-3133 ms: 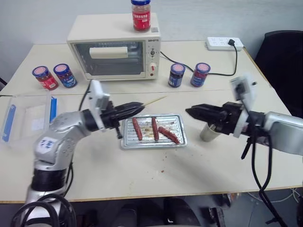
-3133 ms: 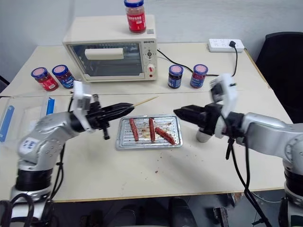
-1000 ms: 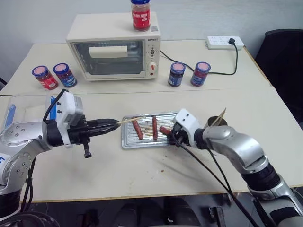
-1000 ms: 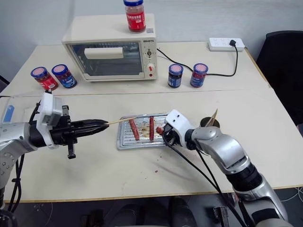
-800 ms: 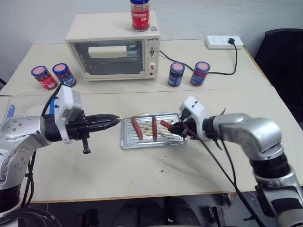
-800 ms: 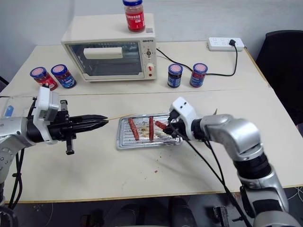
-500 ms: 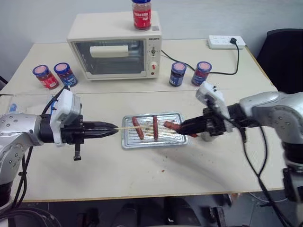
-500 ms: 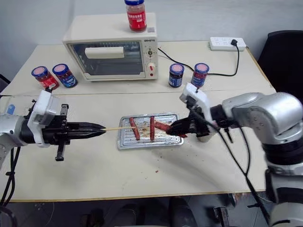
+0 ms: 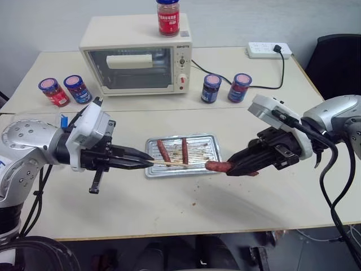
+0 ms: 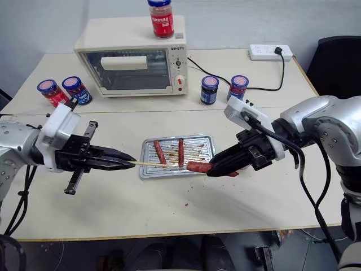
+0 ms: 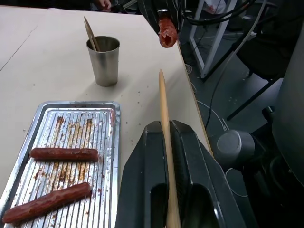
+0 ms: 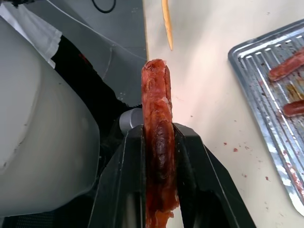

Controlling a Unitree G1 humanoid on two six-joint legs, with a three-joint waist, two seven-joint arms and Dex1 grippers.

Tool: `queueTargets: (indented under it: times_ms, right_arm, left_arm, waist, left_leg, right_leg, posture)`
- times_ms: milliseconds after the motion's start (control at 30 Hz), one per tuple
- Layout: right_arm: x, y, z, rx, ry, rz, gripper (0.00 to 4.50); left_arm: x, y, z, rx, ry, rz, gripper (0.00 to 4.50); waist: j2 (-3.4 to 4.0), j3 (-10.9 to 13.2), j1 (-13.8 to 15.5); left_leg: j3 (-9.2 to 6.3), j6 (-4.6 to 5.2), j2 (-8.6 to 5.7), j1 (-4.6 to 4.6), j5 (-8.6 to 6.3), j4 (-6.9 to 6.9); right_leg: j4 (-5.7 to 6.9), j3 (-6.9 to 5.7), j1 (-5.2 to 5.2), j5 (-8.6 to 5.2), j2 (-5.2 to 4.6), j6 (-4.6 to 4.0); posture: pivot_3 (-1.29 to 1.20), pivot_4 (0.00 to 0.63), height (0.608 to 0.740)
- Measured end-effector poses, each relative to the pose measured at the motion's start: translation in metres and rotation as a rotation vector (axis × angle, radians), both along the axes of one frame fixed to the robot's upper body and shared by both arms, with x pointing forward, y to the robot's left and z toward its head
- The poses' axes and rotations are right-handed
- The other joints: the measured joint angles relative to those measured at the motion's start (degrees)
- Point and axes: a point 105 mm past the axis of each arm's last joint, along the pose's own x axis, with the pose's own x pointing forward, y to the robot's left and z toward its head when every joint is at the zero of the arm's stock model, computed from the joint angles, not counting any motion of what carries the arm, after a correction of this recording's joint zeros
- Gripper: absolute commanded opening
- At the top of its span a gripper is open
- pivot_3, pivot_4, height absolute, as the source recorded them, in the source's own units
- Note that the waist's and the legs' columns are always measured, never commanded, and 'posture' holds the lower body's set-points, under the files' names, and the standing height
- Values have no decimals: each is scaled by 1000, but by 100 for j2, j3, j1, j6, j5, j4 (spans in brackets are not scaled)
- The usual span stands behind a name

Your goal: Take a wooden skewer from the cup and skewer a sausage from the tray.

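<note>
The right end effector (image 9: 232,169) grips the sausage (image 9: 216,166) near the wooden skewer (image 9: 169,163), clenched in the left end effector (image 9: 145,162).

Your left gripper (image 11: 167,142) pinches the wooden skewer (image 11: 165,128), tip aimed at the sausage (image 11: 167,32) held aloft. Two more sausages (image 11: 64,154) lie on the ridged metal tray (image 11: 99,112); beyond stands the metal cup (image 11: 104,61) with two sticks.

Three sausages are counted: two (image 9: 163,151) (image 9: 185,151) on the one tray (image 9: 210,139) and one sausage (image 9: 215,166) held above the table (image 9: 169,197). Five jars are seen: two (image 9: 49,92) (image 9: 77,89) left, two (image 9: 211,88) (image 9: 238,87) right, one (image 9: 167,17) on the single oven (image 9: 135,56). One cup (image 11: 103,61), one power strip (image 9: 268,51) and three skewers (image 11: 163,109) (image 11: 90,34) are visible.
</note>
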Motion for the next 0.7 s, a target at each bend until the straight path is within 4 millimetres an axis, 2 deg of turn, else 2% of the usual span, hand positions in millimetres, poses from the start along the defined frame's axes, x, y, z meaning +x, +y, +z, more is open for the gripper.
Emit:
queueTargets:
  times_ms: [233, 700]
  right_arm:
    - [-2, 2, 0, -1, 1, 9, 809]
    - [0, 3, -4, -3, 3, -13, 809]
  left_arm:
    - [5, -7, -2, -26, 11, -14, 0]
    - [7, -8, 2, -35, -4, -7, 0]
  waist:
    - [0, 0, -6]
    - [0, 0, -2]
  left_leg:
    - [0, 0, 1, 0, 0, 0]
    - [0, -1, 0, 0, 0, 3]
  right_leg:
    - [2, 0, 0, 0, 1, 0]
    - [3, -1, 0, 0, 0, 0]
  posture:
    - [0, 150, 740]
    - [0, 150, 740]
